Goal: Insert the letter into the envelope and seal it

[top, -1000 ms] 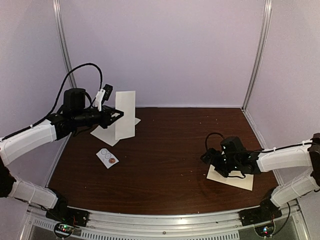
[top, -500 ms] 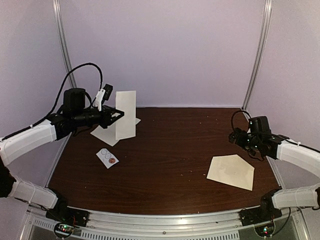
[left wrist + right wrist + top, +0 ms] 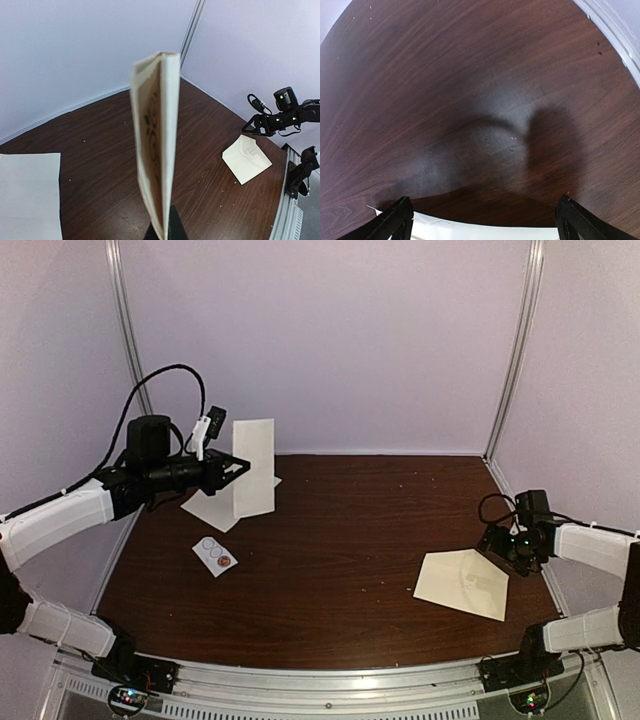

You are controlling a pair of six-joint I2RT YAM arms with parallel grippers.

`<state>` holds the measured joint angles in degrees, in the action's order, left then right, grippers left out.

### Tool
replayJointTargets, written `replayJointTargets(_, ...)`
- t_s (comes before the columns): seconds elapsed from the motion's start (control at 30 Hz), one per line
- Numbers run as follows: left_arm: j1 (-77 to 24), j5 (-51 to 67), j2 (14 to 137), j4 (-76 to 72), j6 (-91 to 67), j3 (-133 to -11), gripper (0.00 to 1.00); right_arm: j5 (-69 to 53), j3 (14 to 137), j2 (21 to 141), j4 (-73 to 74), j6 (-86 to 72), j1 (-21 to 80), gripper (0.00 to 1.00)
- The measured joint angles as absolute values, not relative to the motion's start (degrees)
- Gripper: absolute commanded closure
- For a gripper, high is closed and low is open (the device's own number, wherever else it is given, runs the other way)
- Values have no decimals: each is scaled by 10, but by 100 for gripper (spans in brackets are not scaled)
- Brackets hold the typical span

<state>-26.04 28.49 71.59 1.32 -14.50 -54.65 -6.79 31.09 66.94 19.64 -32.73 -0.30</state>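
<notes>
My left gripper [image 3: 232, 466] is shut on a folded white letter [image 3: 252, 468] and holds it upright above the table's back left. In the left wrist view the letter [image 3: 159, 140] stands edge-on between my fingertips [image 3: 164, 231]. The cream envelope [image 3: 462, 583] lies flat at the right front, its pointed flap toward the right arm; it also shows in the left wrist view [image 3: 246, 159]. My right gripper [image 3: 498, 540] is open and empty, low over the table at the envelope's far right edge. In the right wrist view the jaws [image 3: 487, 222] stand wide apart, with a pale edge of the envelope [image 3: 485, 233] between them.
A white sheet [image 3: 208, 508] lies on the table under the held letter, also in the left wrist view [image 3: 27, 195]. A small white card with round stickers [image 3: 215, 555] lies at the left front. Walls and metal posts [image 3: 512, 350] close in the back and sides.
The right arm lifted off the envelope, swung back to the right, then came down at the envelope's far right edge. The left arm and letter have stayed put.
</notes>
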Motion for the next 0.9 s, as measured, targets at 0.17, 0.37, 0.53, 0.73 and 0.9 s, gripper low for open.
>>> replayJointTargets(0.17, -260, 288, 717, 13, -147, -547, 100, -87, 283, 669, 203, -334, -7, 1)
replayJointTargets(0.37, -260, 293, 717, 13, -148, -547, 100, -111, 255, 653, 197, -346, -8, 5)
replayJointTargets(0.53, -260, 295, 717, 13, -149, -547, 100, -146, 226, 601, 204, -375, 1, 6)
replayJointTargets(0.73, -260, 299, 723, 10, -151, -547, 100, -184, 209, 555, 232, -418, 57, 8)
replayJointTargets(0.9, -260, 301, 724, 9, -152, -547, 100, -195, 203, 540, 241, -470, 145, 21)
